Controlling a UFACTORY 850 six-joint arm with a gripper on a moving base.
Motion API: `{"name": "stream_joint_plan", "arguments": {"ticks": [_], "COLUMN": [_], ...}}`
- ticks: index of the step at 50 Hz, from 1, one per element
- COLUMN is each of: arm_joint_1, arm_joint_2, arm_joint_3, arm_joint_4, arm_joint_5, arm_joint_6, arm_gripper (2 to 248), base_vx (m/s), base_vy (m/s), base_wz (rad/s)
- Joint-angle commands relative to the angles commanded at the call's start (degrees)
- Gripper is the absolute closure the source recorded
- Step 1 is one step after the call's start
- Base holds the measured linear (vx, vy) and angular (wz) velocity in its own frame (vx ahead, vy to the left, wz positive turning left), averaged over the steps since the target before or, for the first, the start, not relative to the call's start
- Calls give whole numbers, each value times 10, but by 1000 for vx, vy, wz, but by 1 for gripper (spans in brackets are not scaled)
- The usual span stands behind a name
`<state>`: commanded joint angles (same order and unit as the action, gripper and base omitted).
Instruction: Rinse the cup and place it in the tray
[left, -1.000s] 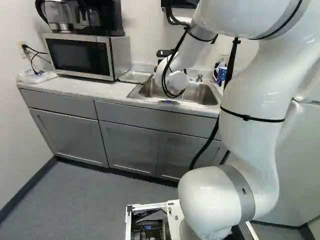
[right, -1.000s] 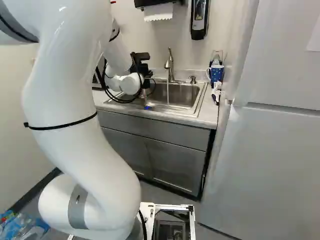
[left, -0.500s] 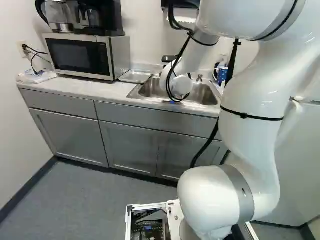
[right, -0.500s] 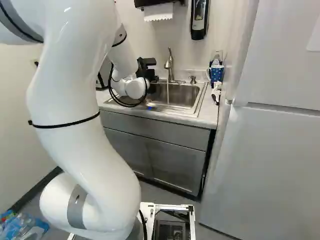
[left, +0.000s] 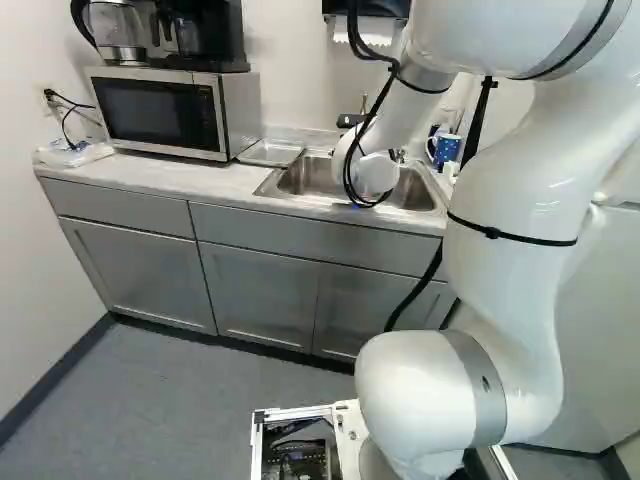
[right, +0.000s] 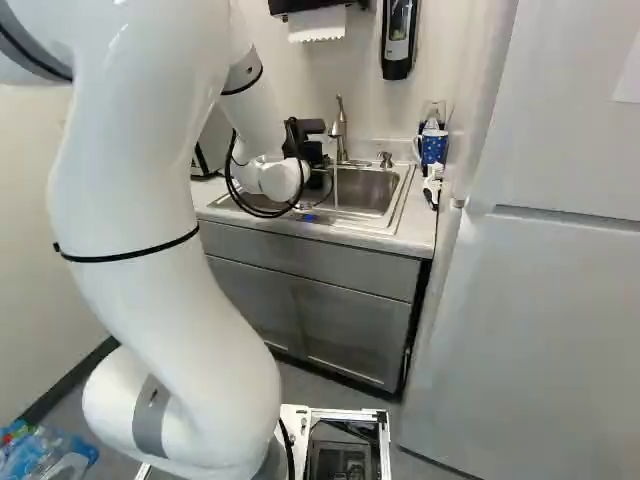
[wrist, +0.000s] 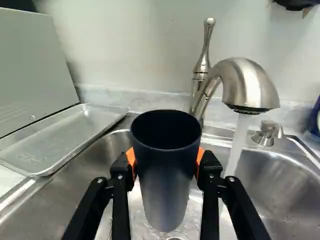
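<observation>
While water runs from the faucet (wrist: 252, 82) into the steel sink (wrist: 272, 187), the black pincer (right: 312, 152) of a white robot arm (right: 160, 250) grasps a dark cup (wrist: 167, 172) above the basin. Seen from the wrist, the pincer's two fingers stand a cup's width apart, their orange pads (wrist: 131, 159) pressed to opposite sides of the vessel, below its rim. The cup is held mouth up, its base over the basin floor. The stream (wrist: 236, 147) falls just beside the cup, on the side away from the tray, with a gap between the water and the cup's wall. On the cup's other side, the shallow metal tray (wrist: 65, 135) rests on the worktop (left: 125, 190) by the sink's edge, between the basin and a microwave (left: 160, 112). At the right of the right base view, a blue patterned mug (right: 433, 148) stands near the far corner of the sink, close to the wall.
</observation>
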<state>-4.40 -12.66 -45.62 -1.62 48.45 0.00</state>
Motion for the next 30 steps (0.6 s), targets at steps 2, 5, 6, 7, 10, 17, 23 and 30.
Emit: {"name": "stream_joint_plan", "arguments": {"ticks": [2, 5, 6, 7, 10, 17, 23, 30], "arm_joint_1": [-3, -8, -10, -11, -16, -28, -38, -50], "arm_joint_2": [2, 4, 5, 6, 8, 12, 16, 19], "arm_joint_3": [2, 5, 5, 6, 9, 14, 18, 21], "arm_joint_4": [0, 0, 0, 0, 0, 0, 0, 0], "arm_joint_5": [0, 0, 0, 0, 0, 0, 0, 0], "arm_joint_6": [0, 0, 0, 0, 0, 0, 0, 0], "arm_gripper": [124, 124, 124, 124, 124, 124, 124, 124], "base_vx": [0, 0, 0, 0, 0, 0, 0, 0], "base_vy": [0, 0, 0, 0, 0, 0, 0, 0], "base_wz": [0, 0, 0, 0, 0, 0, 0, 0]}}
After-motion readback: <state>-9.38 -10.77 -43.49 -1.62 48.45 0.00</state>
